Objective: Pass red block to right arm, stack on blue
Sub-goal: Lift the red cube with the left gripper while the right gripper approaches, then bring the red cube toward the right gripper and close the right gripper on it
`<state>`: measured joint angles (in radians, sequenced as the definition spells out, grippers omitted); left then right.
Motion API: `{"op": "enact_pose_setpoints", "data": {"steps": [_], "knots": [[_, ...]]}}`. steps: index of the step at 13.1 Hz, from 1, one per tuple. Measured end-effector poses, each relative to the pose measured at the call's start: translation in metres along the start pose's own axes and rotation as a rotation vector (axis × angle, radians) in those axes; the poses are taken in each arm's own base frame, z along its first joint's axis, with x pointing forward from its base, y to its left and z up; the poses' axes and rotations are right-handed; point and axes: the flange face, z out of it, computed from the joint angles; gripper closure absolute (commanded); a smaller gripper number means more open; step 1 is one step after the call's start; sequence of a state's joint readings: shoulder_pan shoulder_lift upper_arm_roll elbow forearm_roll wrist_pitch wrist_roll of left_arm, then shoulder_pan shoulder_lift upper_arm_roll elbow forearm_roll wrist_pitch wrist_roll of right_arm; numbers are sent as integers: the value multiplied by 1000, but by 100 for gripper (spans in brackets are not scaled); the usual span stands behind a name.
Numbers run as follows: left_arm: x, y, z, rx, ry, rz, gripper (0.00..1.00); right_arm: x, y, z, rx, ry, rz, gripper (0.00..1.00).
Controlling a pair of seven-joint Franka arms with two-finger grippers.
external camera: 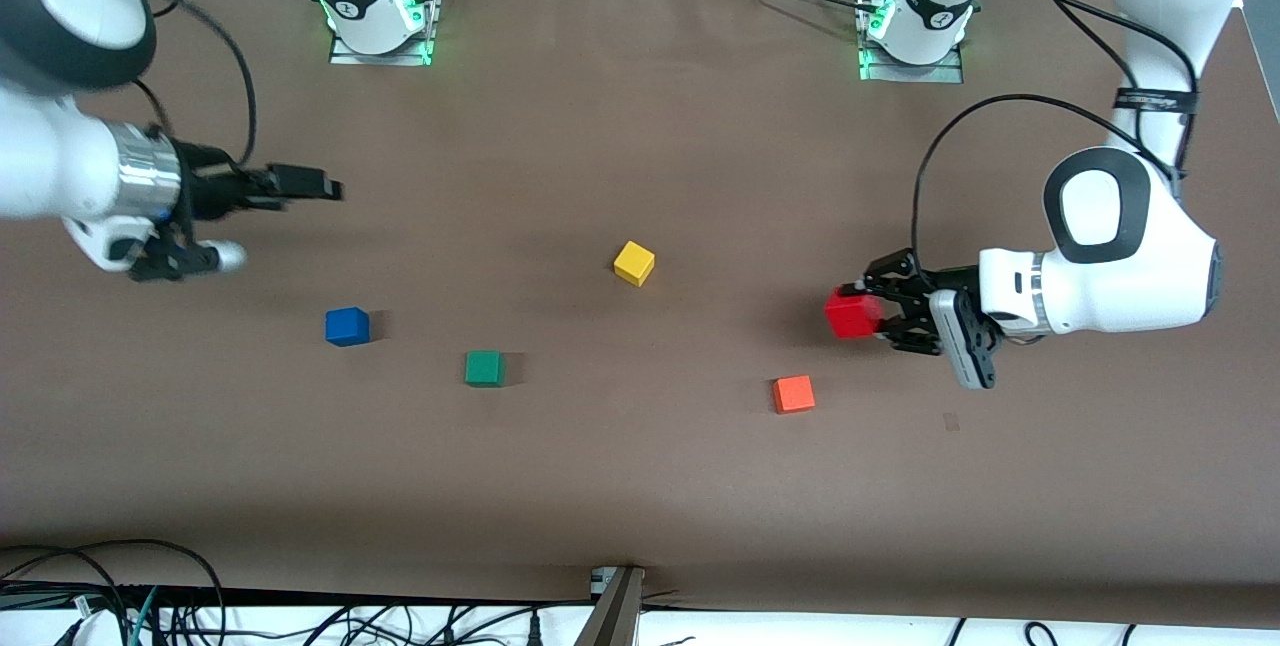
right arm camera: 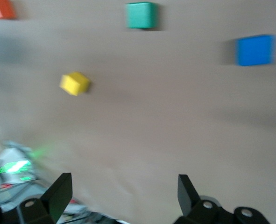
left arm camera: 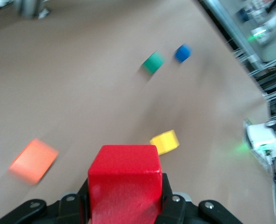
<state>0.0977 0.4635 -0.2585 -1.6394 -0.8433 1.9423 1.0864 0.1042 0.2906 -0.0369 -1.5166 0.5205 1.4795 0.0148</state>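
Observation:
The red block (external camera: 850, 314) is clamped between the jaws of my left gripper (external camera: 858, 312), which holds it above the table toward the left arm's end. In the left wrist view the red block (left arm camera: 123, 182) fills the left gripper (left arm camera: 124, 198). The blue cube (external camera: 347, 326) sits alone on the table toward the right arm's end and also shows in the right wrist view (right arm camera: 254, 50). My right gripper (external camera: 322, 189) hangs over bare table, well apart from the blue cube. Its fingers (right arm camera: 59, 189) stand wide open with nothing between them.
A green cube (external camera: 484, 368) lies beside the blue one, toward the table's middle. A yellow cube (external camera: 634, 263) sits near the centre. An orange cube (external camera: 793, 394) rests close to the left gripper, nearer the front camera. Both arm bases (external camera: 375, 16) stand at the table's back edge.

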Motion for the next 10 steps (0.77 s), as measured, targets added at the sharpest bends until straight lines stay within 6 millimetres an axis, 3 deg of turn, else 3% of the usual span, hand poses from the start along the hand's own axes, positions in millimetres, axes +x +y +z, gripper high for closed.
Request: {"op": "enact_pose_setpoints", "data": {"steps": [2, 4, 6, 7, 10], "knots": [[20, 20, 27, -60, 92, 89, 100, 27, -2, 31, 231, -51, 31, 0], [35, 39, 63, -122, 158, 158, 90, 53, 2, 59, 402, -74, 68, 0], [47, 43, 90, -148, 187, 251, 92, 73, 0, 82, 577, -103, 103, 0], [52, 42, 98, -161, 212, 280, 98, 81, -4, 94, 663, -123, 119, 0], [67, 48, 118, -150, 300, 345, 100, 97, -26, 128, 800, -138, 130, 0]]}}
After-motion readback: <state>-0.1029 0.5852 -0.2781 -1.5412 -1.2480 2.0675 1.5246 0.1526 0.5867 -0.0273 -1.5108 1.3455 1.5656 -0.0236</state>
